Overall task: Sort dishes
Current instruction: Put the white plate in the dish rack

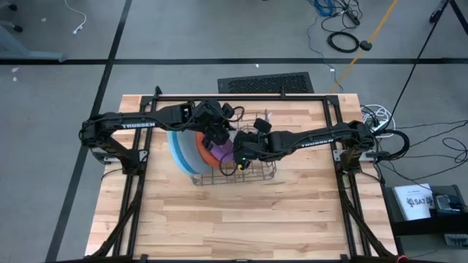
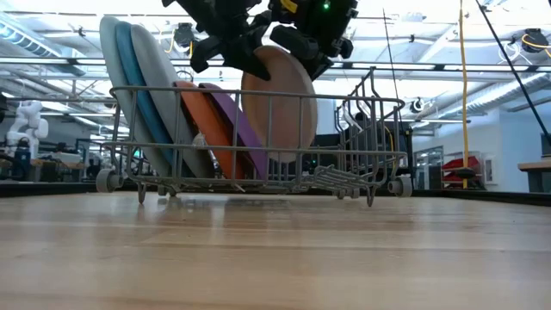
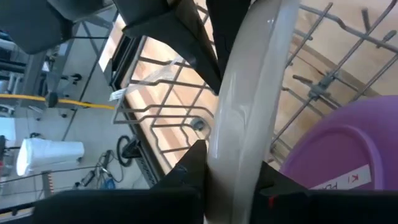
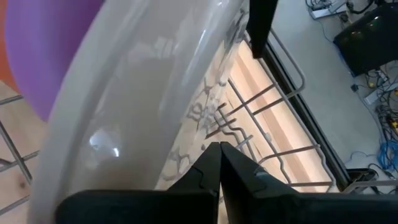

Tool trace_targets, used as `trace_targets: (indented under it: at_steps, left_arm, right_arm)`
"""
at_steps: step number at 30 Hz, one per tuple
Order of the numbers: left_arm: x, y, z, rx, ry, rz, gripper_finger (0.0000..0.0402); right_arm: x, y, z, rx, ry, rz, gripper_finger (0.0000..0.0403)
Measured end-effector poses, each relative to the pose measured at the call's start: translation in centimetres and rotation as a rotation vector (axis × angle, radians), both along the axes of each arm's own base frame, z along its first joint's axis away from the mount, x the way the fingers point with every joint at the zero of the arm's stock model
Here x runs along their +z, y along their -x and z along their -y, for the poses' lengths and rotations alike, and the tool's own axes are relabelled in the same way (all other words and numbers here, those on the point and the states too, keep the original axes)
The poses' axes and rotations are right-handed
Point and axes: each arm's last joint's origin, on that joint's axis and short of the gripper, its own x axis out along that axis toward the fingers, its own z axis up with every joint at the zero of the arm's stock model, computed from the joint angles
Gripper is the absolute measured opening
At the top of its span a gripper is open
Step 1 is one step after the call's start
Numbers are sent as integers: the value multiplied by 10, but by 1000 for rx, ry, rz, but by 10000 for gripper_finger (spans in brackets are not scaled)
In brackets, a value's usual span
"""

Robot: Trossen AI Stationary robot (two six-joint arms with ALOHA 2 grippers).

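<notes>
standing on edge in the wire dish rack (image 2: 258, 176), a smaller pale grey round plate (image 2: 280, 103) with a glossy plain face sits just beside the purple plate (image 2: 244, 129) and orange plate (image 2: 205, 129); three large plates, grey (image 2: 176, 112), blue (image 2: 138, 86) and pale blue (image 2: 110, 60), lean at the rack's far end. the left gripper (image 3: 233, 180) pinches the pale grey plate's rim between its fingers. the right gripper (image 4: 221, 165), fingers pressed together, holds nothing beside that plate. "trossen" is printed on both arms; red lettering on the purple plate is unreadable.
</notes>
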Motion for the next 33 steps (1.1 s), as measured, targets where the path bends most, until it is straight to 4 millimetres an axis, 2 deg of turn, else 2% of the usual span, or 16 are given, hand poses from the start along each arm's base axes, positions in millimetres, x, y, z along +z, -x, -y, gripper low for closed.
trace_targets:
  at_steps: [11,17,21,33]
  left_arm:
    - [16,11,3,-4,-40,41,34]
    - [15,13,4,-28,-17,24,40]
    - [10,10,5,-55,12,5,43]
    - [10,8,8,-62,7,21,47]
  right_arm:
    - [-1,6,7,-121,65,-6,0]
    - [-3,-1,8,1,-56,-15,0]
    - [-2,-4,5,37,-69,6,0]
    - [-1,-7,4,100,-73,5,0]
